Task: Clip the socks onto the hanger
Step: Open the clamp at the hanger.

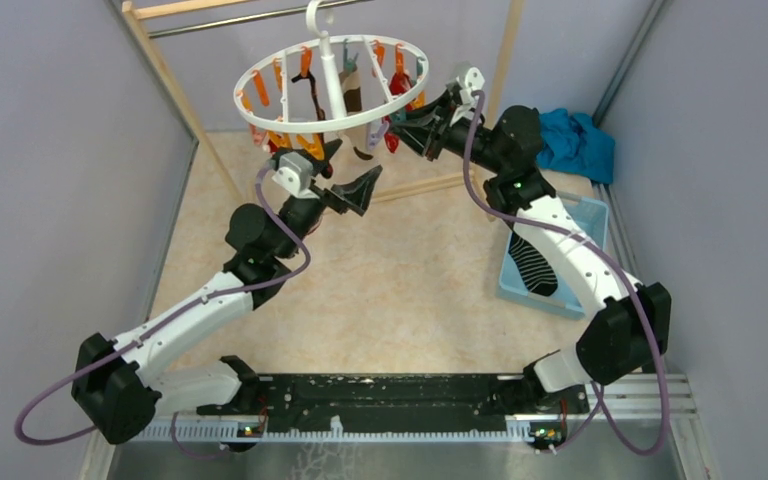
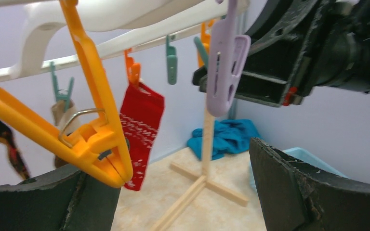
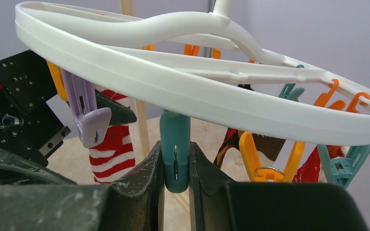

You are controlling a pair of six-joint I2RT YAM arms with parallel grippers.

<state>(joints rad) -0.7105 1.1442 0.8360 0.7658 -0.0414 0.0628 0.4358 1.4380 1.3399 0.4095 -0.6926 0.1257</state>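
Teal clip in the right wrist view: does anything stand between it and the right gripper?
Nothing visible does. The right gripper has one finger on each side of the teal clip, touching it, just under the hanger ring.

The beige speckled worktop carried a light blue tray near its right edge, a teal cloth heap bunched in the far right corner, the wooden rack's foot toward the back, and a black mounting plate along the near edge
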